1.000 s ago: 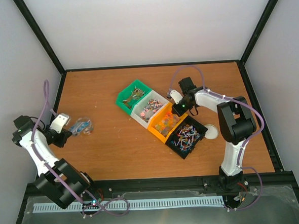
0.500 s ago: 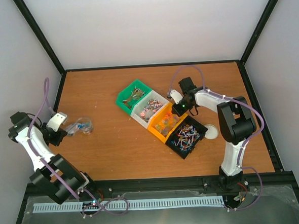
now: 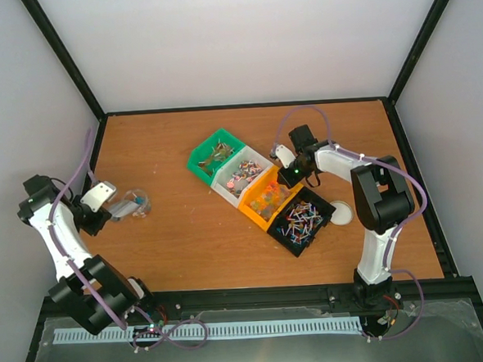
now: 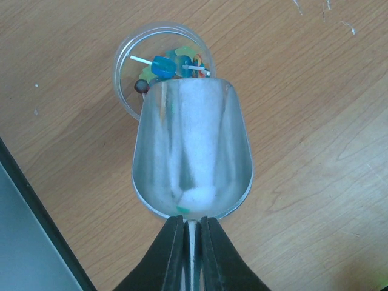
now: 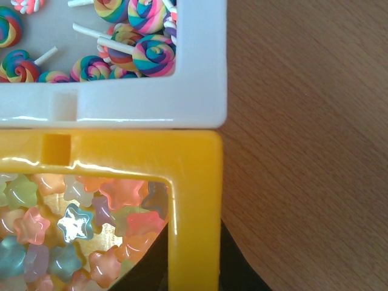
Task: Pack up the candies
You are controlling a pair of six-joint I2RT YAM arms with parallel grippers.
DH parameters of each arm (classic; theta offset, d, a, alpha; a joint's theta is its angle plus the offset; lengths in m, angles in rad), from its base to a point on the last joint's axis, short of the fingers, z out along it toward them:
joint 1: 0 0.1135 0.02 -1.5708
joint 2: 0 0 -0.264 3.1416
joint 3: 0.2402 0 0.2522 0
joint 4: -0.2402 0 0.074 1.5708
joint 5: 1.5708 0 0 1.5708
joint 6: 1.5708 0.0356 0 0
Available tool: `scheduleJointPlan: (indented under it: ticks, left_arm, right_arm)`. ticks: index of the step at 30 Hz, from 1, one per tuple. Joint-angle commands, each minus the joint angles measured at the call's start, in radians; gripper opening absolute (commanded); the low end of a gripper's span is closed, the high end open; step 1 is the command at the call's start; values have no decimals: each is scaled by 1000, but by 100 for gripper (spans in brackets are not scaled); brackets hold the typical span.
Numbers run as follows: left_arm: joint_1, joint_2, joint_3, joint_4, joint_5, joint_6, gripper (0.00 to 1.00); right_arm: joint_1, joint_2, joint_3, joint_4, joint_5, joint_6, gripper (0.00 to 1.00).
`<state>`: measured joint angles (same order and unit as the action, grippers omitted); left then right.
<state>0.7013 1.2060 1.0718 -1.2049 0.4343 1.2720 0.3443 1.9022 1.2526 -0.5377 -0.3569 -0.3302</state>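
- Found the black bin [image 3: 329,210] nearest in the slanted row of 4, filled with stick-like candies [image 3: 300,220].
- Noted a round white disc [image 3: 342,214] just beside its right side, flat on the table [image 3: 196,249].
- Well to the left of the bins, saw the left gripper [image 4: 192,233] pinched fully shut on the thin handle of the metal scoop [image 4: 191,145].
- Saw the lip of the metal scoop lying over the near rim of the clear cup [image 4: 121,66]; could not tell whether touching.
- Made out a few mixed candies [image 4: 162,65] inside the clear cup, 1 blue on a white stick.
- Next up the row, found the orange bin [image 5: 194,182] with star-shaped candies [image 5: 73,221], pressed against its neighbours on both sides.
- Saw the right gripper [image 5: 194,276] closed almost completely on the corner wall of the orange bin, 1 dark finger [image 5: 236,267] outside and 1 inside.
- Beyond that, found the white bin [image 5: 200,115] holding swirl lollipops [image 5: 148,54].
- Farthest, found the green bin [image 3: 196,166] with brownish candies [image 3: 217,154].
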Motion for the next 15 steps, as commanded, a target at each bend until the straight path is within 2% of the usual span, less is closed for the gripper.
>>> scheduleJointPlan:
  ticks: [1, 6, 10, 13, 15]
  left_arm:
    - [-18, -16, 46, -18, -28, 44, 1]
    - [-22, -27, 45, 1, -53, 52, 1]
    - [-33, -60, 66, -29, -7, 80, 1]
    - [-94, -85, 92, -85, 24, 96, 1]
    - [-166, -97, 104, -82, 14, 36, 1]
  right_arm:
    - [-14, -11, -34, 22, 10, 38, 3]
    - [-14, -19, -51, 30, 12, 48, 3]
    - [-16, -23, -56, 36, 8, 53, 3]
    - [-14, -24, -58, 40, 2, 60, 3]
    - [-15, -23, -57, 41, -2, 67, 3]
